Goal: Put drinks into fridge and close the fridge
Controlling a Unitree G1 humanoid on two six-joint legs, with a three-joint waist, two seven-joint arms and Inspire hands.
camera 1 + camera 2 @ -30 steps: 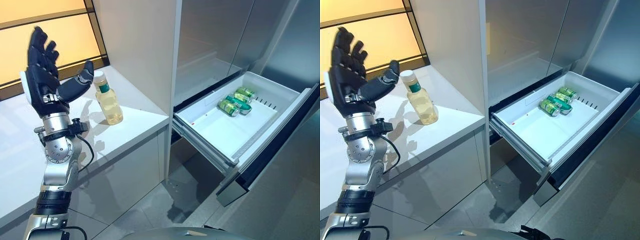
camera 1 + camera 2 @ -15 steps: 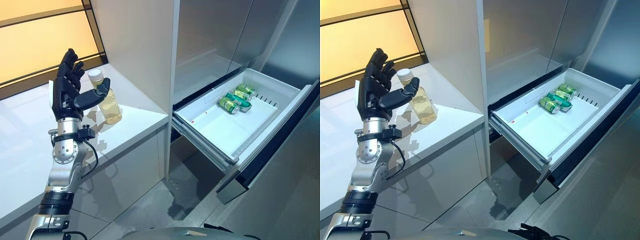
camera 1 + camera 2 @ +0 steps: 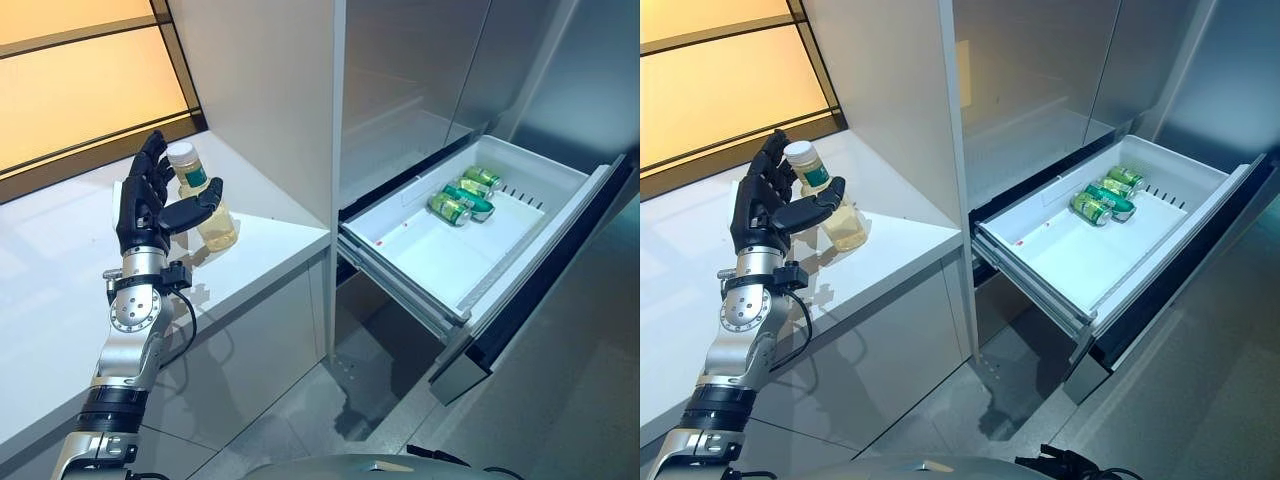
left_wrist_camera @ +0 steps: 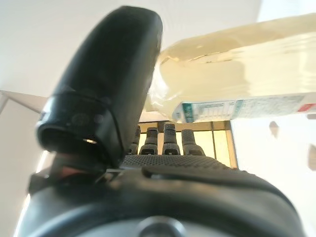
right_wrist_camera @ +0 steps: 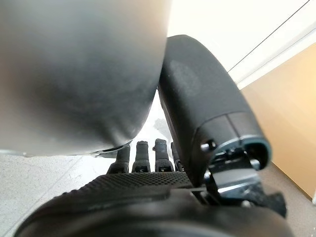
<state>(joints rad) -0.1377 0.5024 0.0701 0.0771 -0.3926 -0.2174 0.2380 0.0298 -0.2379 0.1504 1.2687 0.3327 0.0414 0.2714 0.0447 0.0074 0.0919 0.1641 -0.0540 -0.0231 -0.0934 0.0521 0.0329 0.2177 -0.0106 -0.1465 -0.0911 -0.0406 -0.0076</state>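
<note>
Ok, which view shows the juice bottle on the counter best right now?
The left eye view: the whole juice bottle stands upright on the counter, the left robot hand open around it. The right eye view matches. The left wrist view shows only its body, close; the right wrist view misses it.

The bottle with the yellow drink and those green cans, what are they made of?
The clear bottle of pale yellow drink looks like plastic: you can see the liquid through it, and its cap is white. The green cans in the white fridge drawer look like shiny metal, with silvery ends, though they are small in view.
</note>
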